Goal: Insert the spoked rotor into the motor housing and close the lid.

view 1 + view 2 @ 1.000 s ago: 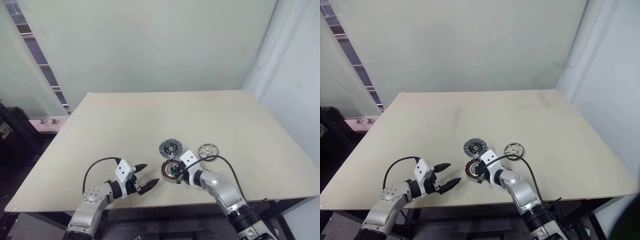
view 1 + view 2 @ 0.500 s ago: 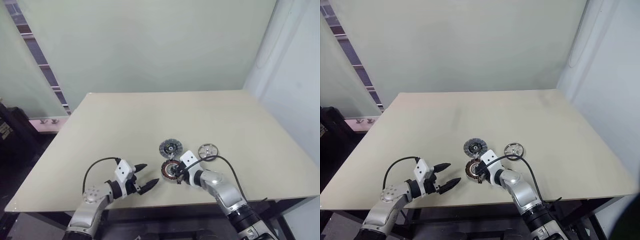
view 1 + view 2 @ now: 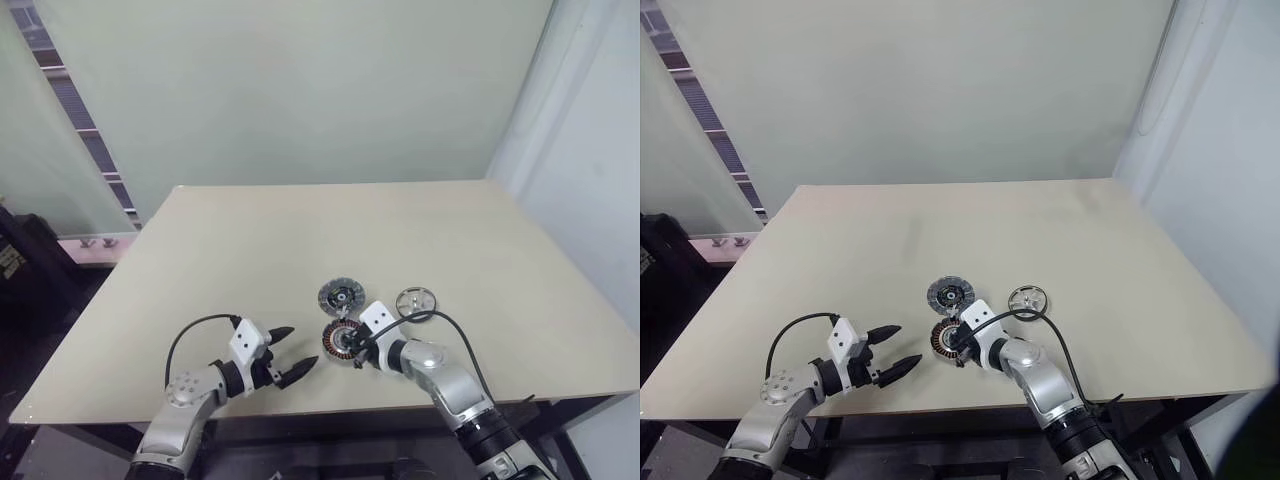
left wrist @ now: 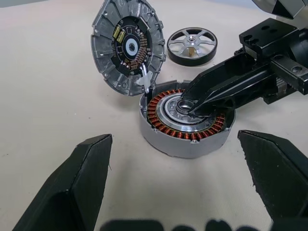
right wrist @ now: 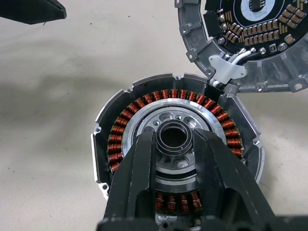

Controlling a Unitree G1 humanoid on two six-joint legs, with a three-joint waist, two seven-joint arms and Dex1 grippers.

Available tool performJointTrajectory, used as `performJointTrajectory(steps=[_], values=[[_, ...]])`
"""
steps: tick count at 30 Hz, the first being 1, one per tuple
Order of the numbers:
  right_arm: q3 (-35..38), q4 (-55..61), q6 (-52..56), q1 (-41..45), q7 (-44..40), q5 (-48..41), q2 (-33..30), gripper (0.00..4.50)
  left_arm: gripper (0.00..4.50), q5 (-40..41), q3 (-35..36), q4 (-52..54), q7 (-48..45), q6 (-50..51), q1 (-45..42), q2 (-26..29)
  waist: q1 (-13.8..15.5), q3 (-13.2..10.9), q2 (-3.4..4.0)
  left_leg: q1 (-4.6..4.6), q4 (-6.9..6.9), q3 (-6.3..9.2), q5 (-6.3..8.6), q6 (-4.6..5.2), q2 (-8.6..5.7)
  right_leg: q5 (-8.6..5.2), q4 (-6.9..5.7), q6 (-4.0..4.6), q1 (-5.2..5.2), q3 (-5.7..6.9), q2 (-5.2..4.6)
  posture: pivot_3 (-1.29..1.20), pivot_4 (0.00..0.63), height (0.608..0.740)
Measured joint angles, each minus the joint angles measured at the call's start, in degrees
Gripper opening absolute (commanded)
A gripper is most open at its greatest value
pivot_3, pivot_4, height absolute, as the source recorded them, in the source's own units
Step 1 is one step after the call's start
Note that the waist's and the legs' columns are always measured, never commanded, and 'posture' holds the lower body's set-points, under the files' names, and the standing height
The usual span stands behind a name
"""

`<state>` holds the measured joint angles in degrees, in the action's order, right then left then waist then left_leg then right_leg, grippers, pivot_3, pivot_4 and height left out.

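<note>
The motor housing [image 4: 185, 126], a round cup ringed with copper windings, lies open on the table near the front. Its finned lid [image 4: 127, 45] stands tilted up at the housing's far rim, dark inner face showing. The spoked rotor [image 4: 192, 45], a silver wheel, lies flat on the table to the right of the lid. My right gripper [image 5: 174, 139] reaches over the housing [image 3: 341, 340] from the right, shut on a small dark ring at the housing's centre. My left gripper [image 3: 300, 348] hovers open to the left of the housing, pointing at it, nothing between its fingers.
The beige table [image 3: 250, 250] stretches wide behind and to the left of the parts. Its front edge [image 3: 330, 408] runs just below both grippers. A black cable [image 3: 455, 330] loops over my right wrist. A wall stands behind the table.
</note>
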<state>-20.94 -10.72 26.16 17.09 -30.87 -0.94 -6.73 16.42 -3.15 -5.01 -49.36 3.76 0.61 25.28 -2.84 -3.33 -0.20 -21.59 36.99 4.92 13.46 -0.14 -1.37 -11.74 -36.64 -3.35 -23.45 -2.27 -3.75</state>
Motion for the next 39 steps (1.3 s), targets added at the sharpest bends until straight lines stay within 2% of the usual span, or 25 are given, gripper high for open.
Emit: performJointTrajectory(steps=[9,20,25,29,39], values=[[0.1,0.0,0.0,0.0,0.0,0.1,0.2,0.79,4.50,-0.1,0.0,0.0,0.2,0.0,0.0,-0.2,0.0,0.0,0.00,0.00,0.00,0.00,0.00,0.00,0.00,0.00,-0.01,0.00,0.00,0.00,0.00,0.00,0.000,0.740],[0.3,0.4,0.4,-0.3,-1.2,-0.5,0.8,4.49,4.50,-0.2,-0.1,0.0,0.1,0.0,-0.2,-0.4,0.0,0.0,0.00,0.01,0.02,-0.01,0.00,0.00,-0.01,0.00,-0.01,0.00,0.02,-0.01,0.00,0.00,0.000,0.740],[0.9,1.0,0.8,-0.4,-1.2,-1.3,1.1,4.49,4.50,-0.2,-0.1,0.0,0.1,0.0,-0.2,-0.4,0.0,0.0,0.00,0.00,0.02,0.01,0.00,0.00,0.00,0.00,-0.02,0.00,0.00,0.00,0.01,0.00,0.000,0.740],[2.8,3.6,1.6,-0.4,-1.1,-2.6,1.3,3.59,4.50,-0.2,-0.1,0.0,0.1,0.0,-0.2,-0.4,0.0,0.0,0.00,0.00,0.02,0.02,0.00,0.00,0.00,0.00,-0.02,0.00,0.00,0.00,0.01,0.00,0.000,0.740],[3.7,3.3,0.5,0.1,1.6,-2.2,1.4,0.04,4.50,-0.2,-0.1,-0.1,-0.1,0.0,-0.7,-0.4,0.0,0.0,0.00,0.00,0.02,0.01,0.00,0.00,0.00,0.00,-0.02,0.00,0.01,0.00,0.01,0.00,0.000,0.740]])
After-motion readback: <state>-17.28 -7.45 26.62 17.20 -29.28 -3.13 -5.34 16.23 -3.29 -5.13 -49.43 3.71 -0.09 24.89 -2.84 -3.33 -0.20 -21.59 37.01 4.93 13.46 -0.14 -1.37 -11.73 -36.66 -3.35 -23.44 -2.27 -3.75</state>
